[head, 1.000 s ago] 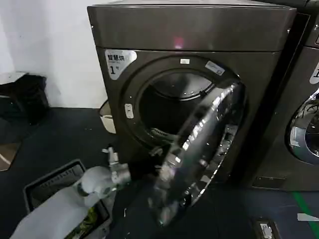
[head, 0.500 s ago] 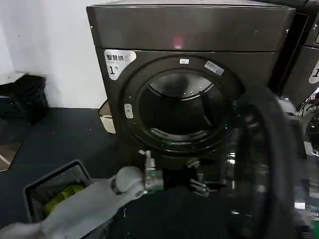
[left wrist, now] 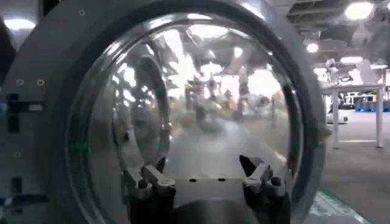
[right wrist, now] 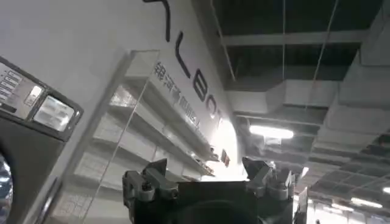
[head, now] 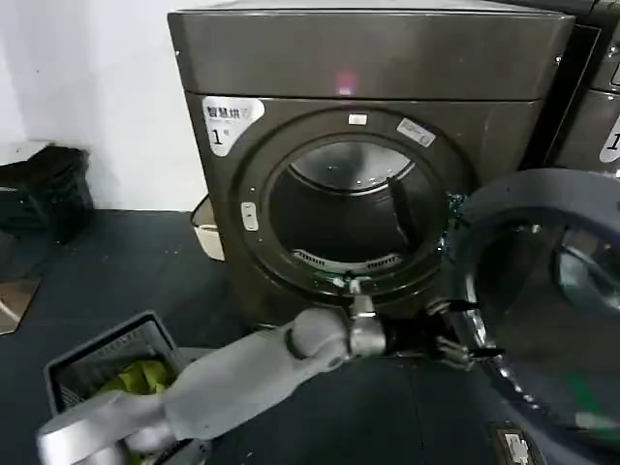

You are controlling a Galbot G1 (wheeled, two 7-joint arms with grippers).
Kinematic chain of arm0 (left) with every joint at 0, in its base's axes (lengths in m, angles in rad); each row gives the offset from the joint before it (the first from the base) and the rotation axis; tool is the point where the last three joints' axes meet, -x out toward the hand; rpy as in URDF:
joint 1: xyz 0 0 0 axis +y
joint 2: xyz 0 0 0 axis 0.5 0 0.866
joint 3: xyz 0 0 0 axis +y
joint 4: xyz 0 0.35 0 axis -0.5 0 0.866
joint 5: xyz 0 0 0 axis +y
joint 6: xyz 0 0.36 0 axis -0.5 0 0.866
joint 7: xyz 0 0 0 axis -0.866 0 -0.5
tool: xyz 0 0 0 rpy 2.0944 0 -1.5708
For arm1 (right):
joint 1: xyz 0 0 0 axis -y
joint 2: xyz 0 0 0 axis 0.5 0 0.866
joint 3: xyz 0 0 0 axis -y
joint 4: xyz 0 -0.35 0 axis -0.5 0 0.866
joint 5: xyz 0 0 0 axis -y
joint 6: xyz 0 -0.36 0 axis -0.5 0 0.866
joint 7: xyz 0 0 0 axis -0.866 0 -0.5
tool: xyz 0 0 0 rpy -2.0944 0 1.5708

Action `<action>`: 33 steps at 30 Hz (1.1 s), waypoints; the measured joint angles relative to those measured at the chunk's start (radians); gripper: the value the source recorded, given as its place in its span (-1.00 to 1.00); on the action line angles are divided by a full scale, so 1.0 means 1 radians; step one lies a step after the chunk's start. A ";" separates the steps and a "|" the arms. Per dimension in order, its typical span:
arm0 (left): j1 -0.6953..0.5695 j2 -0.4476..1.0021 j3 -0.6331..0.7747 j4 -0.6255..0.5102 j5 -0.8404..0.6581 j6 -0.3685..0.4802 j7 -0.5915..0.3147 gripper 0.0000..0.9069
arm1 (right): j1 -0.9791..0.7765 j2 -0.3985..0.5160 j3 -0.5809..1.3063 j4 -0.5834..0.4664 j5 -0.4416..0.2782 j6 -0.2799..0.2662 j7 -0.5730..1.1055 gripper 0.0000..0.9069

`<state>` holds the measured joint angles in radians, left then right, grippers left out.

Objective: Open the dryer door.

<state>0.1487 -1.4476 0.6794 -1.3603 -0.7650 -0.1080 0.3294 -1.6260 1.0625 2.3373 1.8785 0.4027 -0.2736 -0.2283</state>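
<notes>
With the dryer door (head: 542,320) swung wide at three o'clock, the left tool (head: 455,346), fingers spread and empty, should simply retreat.

My left arm (head: 242,373) reaches forward and across to the right, wrist level. My left gripper (head: 455,346) has its jaws spread apart. My right gripper (right wrist: 206,182) points upward, jaws parted.

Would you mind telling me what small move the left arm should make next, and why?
Probably draw the left gripper back from the dryer door: the door stands swung wide to the right, grey inner face showing, drum fully exposed, and the open fingers grip nothing.
</notes>
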 joint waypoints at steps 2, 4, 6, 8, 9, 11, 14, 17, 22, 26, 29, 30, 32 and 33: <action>0.000 0.001 0.000 0.001 0.011 -0.010 0.001 1.00 | -0.003 -0.002 0.007 -0.003 0.000 0.001 0.000 1.00; -0.001 0.004 0.000 0.005 0.021 -0.014 0.001 1.00 | -0.005 -0.005 0.009 -0.004 0.000 0.001 -0.001 1.00; 0.001 0.006 -0.004 0.009 0.036 -0.037 -0.010 1.00 | -0.005 -0.005 0.010 -0.003 0.000 0.001 -0.002 1.00; 0.009 0.015 -0.015 0.008 0.068 -0.087 -0.036 1.00 | -0.005 -0.007 0.011 -0.004 -0.001 0.001 -0.003 1.00; 0.013 0.022 -0.018 0.004 0.086 -0.114 -0.043 1.00 | -0.005 -0.008 0.012 -0.005 -0.001 0.002 -0.003 1.00; 0.018 0.039 -0.019 -0.007 0.125 -0.163 -0.044 1.00 | -0.004 -0.011 0.014 -0.010 -0.004 0.003 -0.007 1.00; 0.025 0.082 -0.011 -0.026 0.114 -0.240 -0.059 1.00 | 0.001 -0.015 0.019 -0.019 -0.018 0.018 -0.015 1.00; 0.030 0.136 -0.013 -0.051 0.095 -0.287 -0.051 1.00 | 0.002 -0.019 0.023 -0.023 -0.028 0.026 -0.019 1.00; 0.041 0.262 -0.014 -0.133 0.090 -0.315 -0.032 1.00 | 0.009 -0.026 0.024 -0.035 -0.038 0.035 -0.027 1.00; 0.044 0.377 -0.008 -0.215 0.090 -0.290 -0.026 1.00 | 0.017 -0.034 0.023 -0.039 -0.047 0.036 -0.027 1.00; 0.029 0.479 -0.005 -0.276 0.055 -0.265 0.012 1.00 | 0.015 -0.042 0.037 -0.041 -0.057 0.044 -0.031 1.00; 0.022 0.517 -0.004 -0.293 0.044 -0.252 0.028 1.00 | 0.014 -0.046 0.042 -0.044 -0.059 0.048 -0.032 1.00; 0.008 0.588 0.001 -0.313 0.044 -0.245 0.045 1.00 | 0.016 -0.055 0.052 -0.052 -0.069 0.054 -0.034 1.00; -0.005 0.624 0.010 -0.317 0.056 -0.238 0.049 1.00 | 0.018 -0.057 0.055 -0.054 -0.072 0.055 -0.035 1.00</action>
<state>0.1440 -0.8233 0.6894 -1.6776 -0.7085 -0.3462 0.3784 -1.6078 1.0050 2.3922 1.8247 0.3311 -0.2185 -0.2632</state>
